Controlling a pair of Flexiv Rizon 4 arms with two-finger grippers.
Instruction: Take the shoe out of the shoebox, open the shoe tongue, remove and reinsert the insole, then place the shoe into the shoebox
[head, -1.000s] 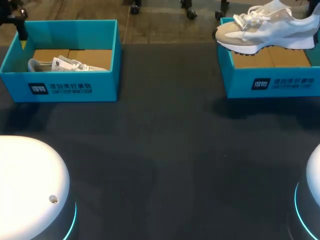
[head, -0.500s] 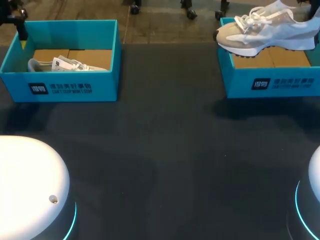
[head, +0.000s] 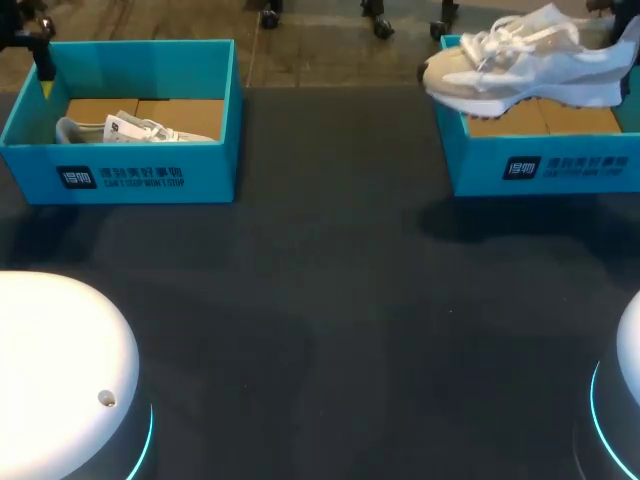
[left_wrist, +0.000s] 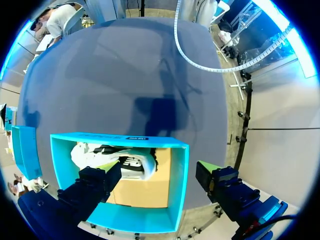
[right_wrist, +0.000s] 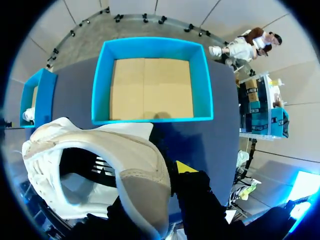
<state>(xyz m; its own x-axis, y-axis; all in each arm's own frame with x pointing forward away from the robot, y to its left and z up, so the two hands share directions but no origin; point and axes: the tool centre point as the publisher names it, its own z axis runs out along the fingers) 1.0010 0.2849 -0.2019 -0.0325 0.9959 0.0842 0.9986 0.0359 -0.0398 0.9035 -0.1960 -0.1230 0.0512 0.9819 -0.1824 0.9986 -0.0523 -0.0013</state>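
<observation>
A white and beige sneaker (head: 520, 62) hangs over the right teal shoebox (head: 545, 160), its toe past the box's left wall. My right gripper (right_wrist: 167, 175) is shut on the sneaker's heel collar (right_wrist: 142, 182), and the shoe's opening faces the camera. Ahead of it, the right shoebox (right_wrist: 150, 120) shows a bare cardboard floor. The left teal shoebox (head: 125, 175) holds a second white sneaker (head: 135, 128) lying on its side. My left gripper (left_wrist: 157, 172) hovers open above that box's far end, its fingers wide apart over the box's side wall with nothing between them.
The dark table top (head: 330, 300) stretches between the two boxes and toward my arm bases. The left shoebox (right_wrist: 35, 97) also shows beside the held shoe in the right wrist view.
The held sneaker has moved left a little, and its toe still overhangs the right box's left wall. The left arm has not moved.
</observation>
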